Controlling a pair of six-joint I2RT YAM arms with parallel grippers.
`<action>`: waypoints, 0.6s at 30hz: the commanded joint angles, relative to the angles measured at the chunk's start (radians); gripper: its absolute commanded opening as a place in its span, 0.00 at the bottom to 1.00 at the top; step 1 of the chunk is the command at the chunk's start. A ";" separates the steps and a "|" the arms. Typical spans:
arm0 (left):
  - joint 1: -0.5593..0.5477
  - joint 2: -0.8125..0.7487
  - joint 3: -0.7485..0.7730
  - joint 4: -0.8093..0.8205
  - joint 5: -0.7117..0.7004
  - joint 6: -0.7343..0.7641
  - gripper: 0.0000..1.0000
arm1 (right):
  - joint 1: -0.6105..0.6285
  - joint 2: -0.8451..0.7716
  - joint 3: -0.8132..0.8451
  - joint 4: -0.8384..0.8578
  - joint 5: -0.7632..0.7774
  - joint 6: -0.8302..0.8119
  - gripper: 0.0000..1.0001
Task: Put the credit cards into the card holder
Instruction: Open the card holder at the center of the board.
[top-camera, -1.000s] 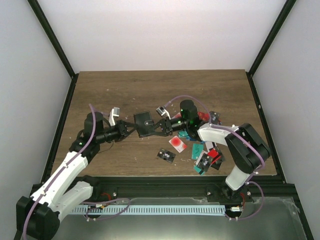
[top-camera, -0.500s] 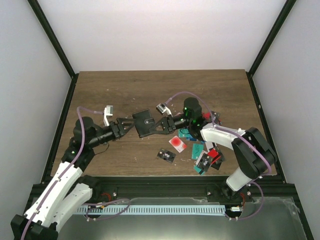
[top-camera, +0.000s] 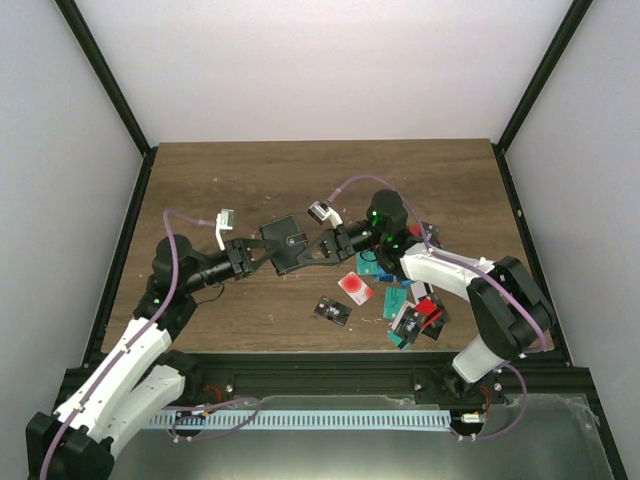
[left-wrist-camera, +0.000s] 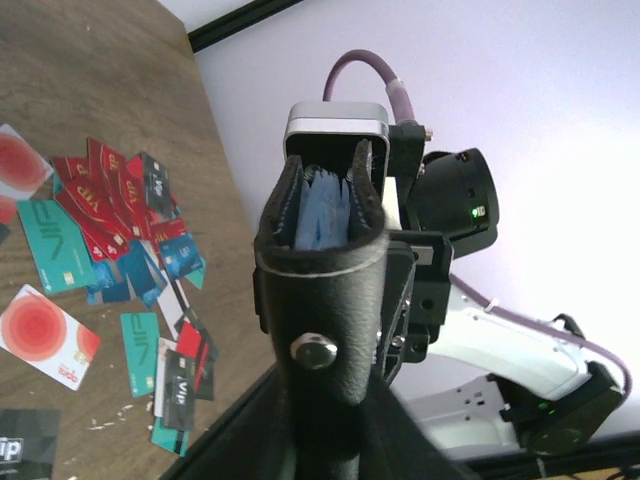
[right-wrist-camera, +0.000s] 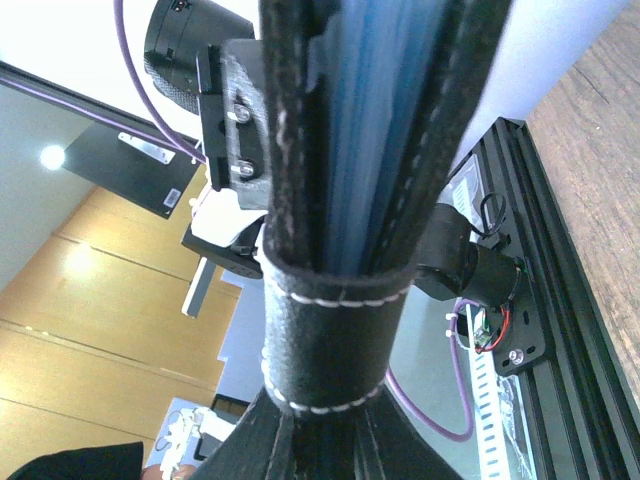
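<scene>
Holder (top-camera: 288, 245) has shifted slightly back over the last second, off the table (top-camera: 220, 190) at its middle. Left gripper (top-camera: 255, 256) and right gripper (top-camera: 322, 246) each clamp one end. Cards (top-camera: 405, 305) lie loose at right; probably none loaded yet, the holder just being repositioned.

Card holder (right-wrist-camera: 335, 200) edge-on, close up: black stitched walls, blue lining between; left arm (right-wrist-camera: 190, 40) behind.
</scene>
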 joint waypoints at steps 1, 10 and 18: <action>-0.015 -0.001 0.023 0.030 0.000 0.012 0.04 | 0.012 -0.031 0.065 -0.098 -0.016 -0.069 0.14; -0.016 -0.007 0.181 -0.375 -0.131 0.220 0.04 | 0.010 -0.029 0.447 -1.357 0.643 -0.941 0.88; -0.017 0.017 0.246 -0.484 -0.181 0.279 0.04 | 0.061 -0.053 0.504 -1.435 0.809 -0.936 0.93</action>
